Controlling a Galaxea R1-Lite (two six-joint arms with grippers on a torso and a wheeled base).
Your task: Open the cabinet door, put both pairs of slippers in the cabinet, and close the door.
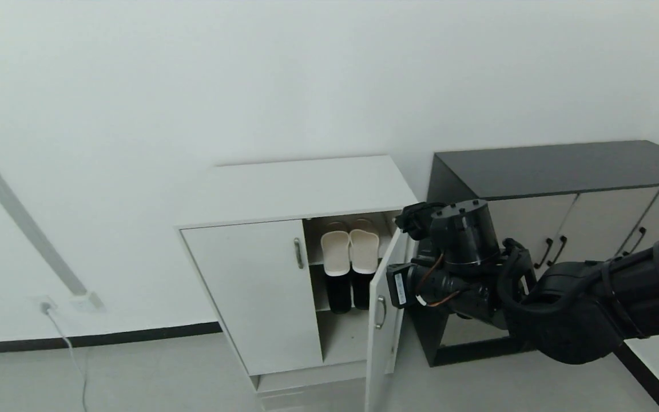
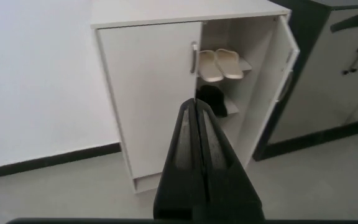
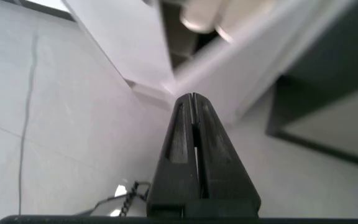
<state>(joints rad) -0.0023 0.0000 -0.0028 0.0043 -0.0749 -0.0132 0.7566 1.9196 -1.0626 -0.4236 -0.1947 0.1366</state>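
White cabinet (image 1: 284, 189) stands by the wall. Its left door is shut and its right door (image 1: 384, 297) is swung open. Both pairs are inside already. The cream slippers (image 1: 350, 252) lie side by side on the top shelf. The black slippers (image 1: 345, 292) sit on the shelf just under them. I think only closing the door is left.

Just beside the open door, on its outer side, is the right arm (image 1: 535, 297). It is between the door and the dark cabinet (image 1: 547, 166). Its jaws are pressed tight together and hold nothing. The left arm's jaws are pressed together too and hold nothing. They point at the cabinet from farther back.

What could go wrong? The arm might push too hard, so the door slams and bounces back open. The cream slippers seem to poke out over the shelf edge, so the door could bump them and stay ajar. The arm could also slide off the smooth door, or catch on the handle (image 1: 380, 312).
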